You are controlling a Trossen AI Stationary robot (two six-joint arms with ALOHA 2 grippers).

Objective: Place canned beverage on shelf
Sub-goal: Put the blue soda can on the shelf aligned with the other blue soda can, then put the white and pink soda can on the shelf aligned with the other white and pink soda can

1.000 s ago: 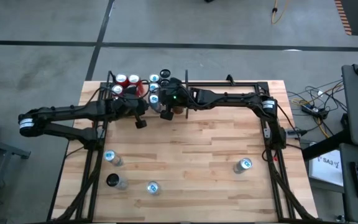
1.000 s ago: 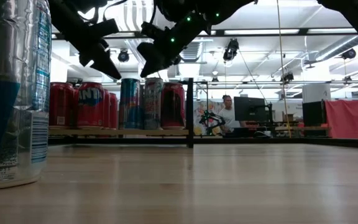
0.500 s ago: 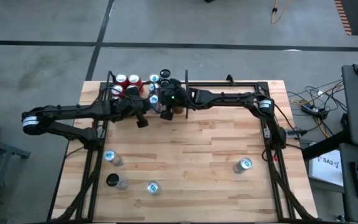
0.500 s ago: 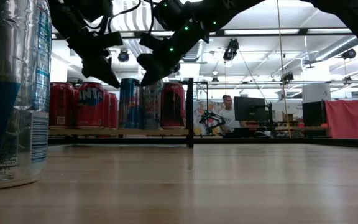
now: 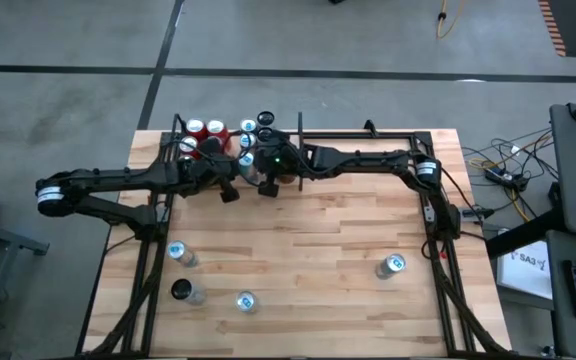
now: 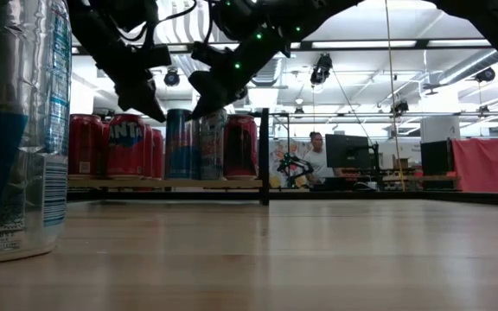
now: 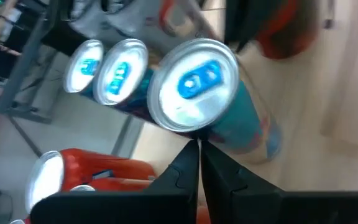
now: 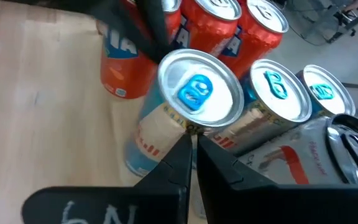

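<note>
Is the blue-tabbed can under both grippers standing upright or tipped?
Upright. The can stands straight among the others on the shelf, and both wrist views look down onto its round lid.

Both arms outstretched; left gripper (image 5: 227,194), right gripper (image 5: 267,188), fingers closed

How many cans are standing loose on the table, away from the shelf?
4: three near the left front corner, and one at right front. None seem hidden.
</note>
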